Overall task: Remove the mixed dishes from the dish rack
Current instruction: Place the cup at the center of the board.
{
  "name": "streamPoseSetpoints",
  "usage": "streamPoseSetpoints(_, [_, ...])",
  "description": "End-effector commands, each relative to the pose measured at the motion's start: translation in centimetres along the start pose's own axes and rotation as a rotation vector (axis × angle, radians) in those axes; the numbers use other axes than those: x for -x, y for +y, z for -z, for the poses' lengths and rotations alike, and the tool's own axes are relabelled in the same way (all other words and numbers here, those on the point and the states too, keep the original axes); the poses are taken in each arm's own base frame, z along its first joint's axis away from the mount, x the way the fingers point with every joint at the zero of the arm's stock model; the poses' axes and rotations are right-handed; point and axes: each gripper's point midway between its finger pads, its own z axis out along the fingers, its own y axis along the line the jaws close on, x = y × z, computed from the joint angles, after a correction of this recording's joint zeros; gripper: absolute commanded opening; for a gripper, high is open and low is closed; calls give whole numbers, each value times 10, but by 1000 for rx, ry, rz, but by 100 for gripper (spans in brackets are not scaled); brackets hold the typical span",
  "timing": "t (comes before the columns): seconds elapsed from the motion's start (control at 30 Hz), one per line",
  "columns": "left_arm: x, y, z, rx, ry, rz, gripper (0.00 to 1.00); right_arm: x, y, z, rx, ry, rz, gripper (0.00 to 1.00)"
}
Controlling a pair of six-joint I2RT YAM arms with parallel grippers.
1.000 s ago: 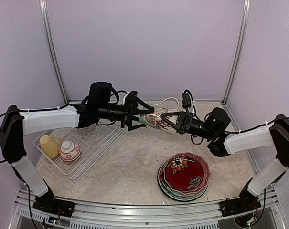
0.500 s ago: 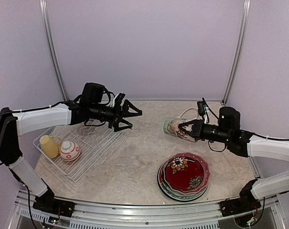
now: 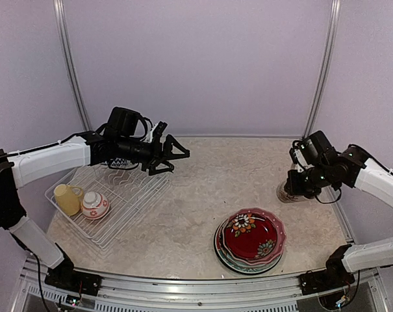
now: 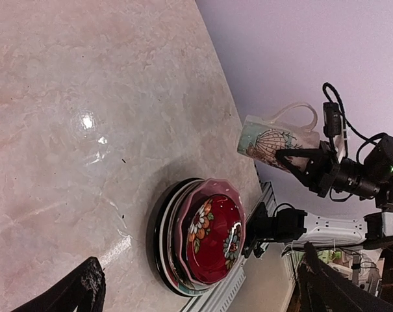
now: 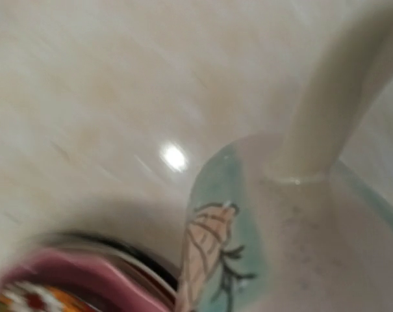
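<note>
The white wire dish rack (image 3: 128, 195) sits at the left of the table and holds a yellow mug (image 3: 67, 198) and a small red-patterned bowl (image 3: 95, 205). My left gripper (image 3: 181, 162) hangs open and empty above the rack's far right corner; its dark fingers (image 4: 79, 292) frame the left wrist view. My right gripper (image 3: 295, 188) is shut on a cream and teal mug (image 3: 286, 194) (image 5: 280, 247), low over the table at the far right. Its own fingers are hidden in the right wrist view, where the mug's handle (image 5: 332, 97) points up.
A stack of plates topped by a red floral one (image 3: 250, 239) (image 4: 209, 234) stands at the front right, just in front of the held mug. Metal frame posts (image 3: 321, 71) rise at the back corners, with lilac walls behind.
The right arm carried the mug away from the left gripper, swung it to the far right and lowered it toward the table. The left gripper drew back toward the rack, open.
</note>
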Motion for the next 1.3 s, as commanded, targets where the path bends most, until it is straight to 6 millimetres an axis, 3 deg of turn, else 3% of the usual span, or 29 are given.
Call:
streamPoseSetpoints(0.0, [4, -9, 2, -9, -8, -46, 99, -48, -43, -1, -229, 237, 17, 0])
streamPoseSetpoints(0.13, [1, -9, 0, -15, 5, -37, 99, -74, -53, -10, -253, 314, 15, 0])
streamPoseSetpoints(0.33, [-4, -7, 2, -5, 20, -33, 99, -111, -45, -29, -182, 452, 10, 0])
streamPoseSetpoints(0.67, [-11, -10, -8, -14, 39, -22, 99, -136, -46, -12, -149, 556, 27, 0])
streamPoseSetpoints(0.83, [-11, -15, -14, -20, 52, -26, 99, -133, -47, -4, -154, 550, 29, 0])
streamPoseSetpoints(0.9, [-11, -17, -14, -21, 53, -28, 99, -129, -48, -2, -160, 535, 30, 7])
streamPoseSetpoints(1.07, [-12, -17, -19, -18, 62, -23, 99, -125, -49, -2, -167, 504, 35, 38])
streamPoseSetpoints(1.27, [-12, -19, -18, 1, 53, -23, 99, -113, -45, 3, -144, 452, 31, 53])
